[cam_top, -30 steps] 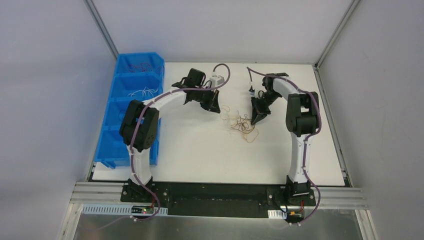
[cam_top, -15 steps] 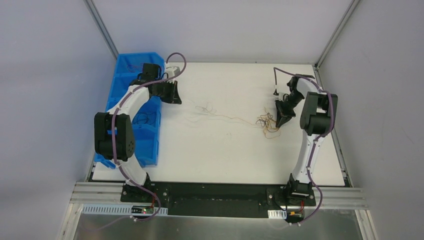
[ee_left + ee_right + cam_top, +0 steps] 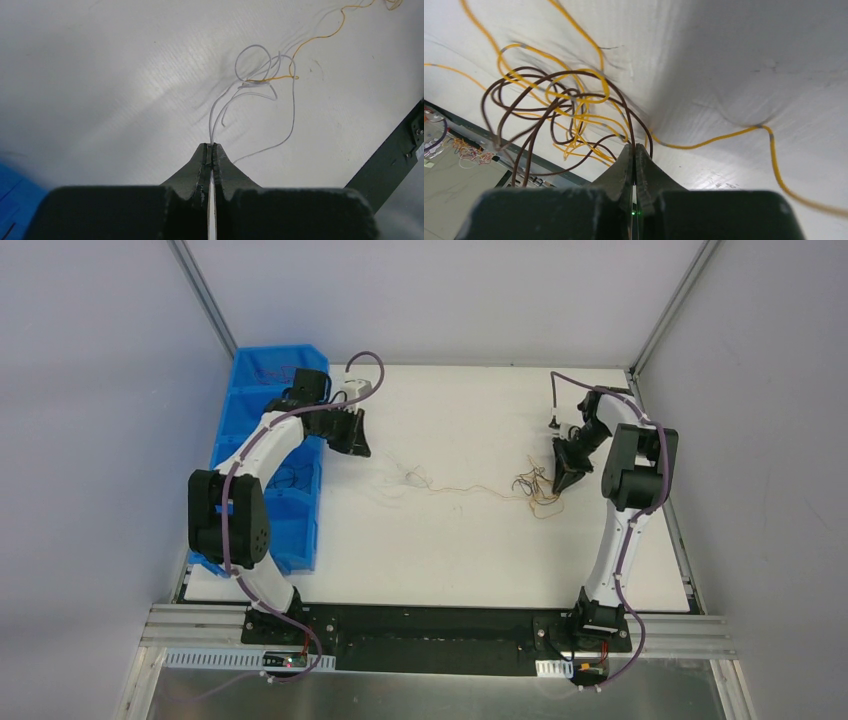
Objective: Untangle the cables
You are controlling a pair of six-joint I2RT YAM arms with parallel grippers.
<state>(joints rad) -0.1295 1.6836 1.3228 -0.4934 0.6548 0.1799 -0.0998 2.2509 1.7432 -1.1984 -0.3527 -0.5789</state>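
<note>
Two arms hold the cables strung across the middle of a white table. The left gripper, at about 10 o'clock on the table just beside the blue bins, has its claw pinched tight on a few white wires. In the left wrist view these rise from its tips toward 12 o'clock, curl into a small loop and hook an orange strand that runs off toward 1 o'clock. From above, that strand lies along the tabletop toward 3 o'clock, where the right gripper points down at the tangle. Its claw is also squeezed closed, with brown and yellow loops meeting at its tips and fanning out toward 10 o'clock in the right wrist view. One yellow wire trails away toward 4 o'clock. The two grippers stand well apart, and the white wires and the tangle are joined only by the thin orange strand.
</note>
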